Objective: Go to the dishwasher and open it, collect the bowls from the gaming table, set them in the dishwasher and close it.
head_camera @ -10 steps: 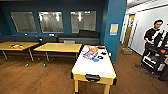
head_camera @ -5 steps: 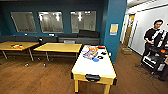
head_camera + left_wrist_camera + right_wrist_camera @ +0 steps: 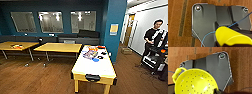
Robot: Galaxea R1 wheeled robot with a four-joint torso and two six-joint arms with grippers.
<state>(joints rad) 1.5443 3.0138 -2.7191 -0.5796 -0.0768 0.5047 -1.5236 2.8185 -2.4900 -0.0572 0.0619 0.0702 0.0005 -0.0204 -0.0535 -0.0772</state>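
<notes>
- your room: wood floor (image 3: pixel 37 77) all round, and a dark teal wall (image 3: pixel 30 7) with three windows across 11 to 12 o'clock.
- the gaming table (image 3: pixel 93 67) runs from dead centre toward 12 o'clock, pale glossy top, yellow edge, a dark fitting on its near end.
- two square yellow-wood tables (image 3: pixel 58 47) stand at 10 and 11 o'clock, beside the gaming table's far end.
- a person (image 3: pixel 152 37) in dark clothes stands at 3 o'clock with a control rig, well apart from the table.
- at the far end of the gaming table you have a cluster of small things — one blue bowl (image 3: pixel 95 60) is plain, with dark pieces just beside it; the rest is too blurred to name.
- right wrist view: a yellow-green perforated bowl (image 3: pixel 195 82) with a loop handle sits large against the dark plate, above the wood floor.
- left wrist view: a yellow-green bowl (image 3: pixel 230 36) shows edge-on, a thin blue cable (image 3: pixel 209 34) crossing the plate.
- both your pincers — i cannot tell whether they are apart or together.
</notes>
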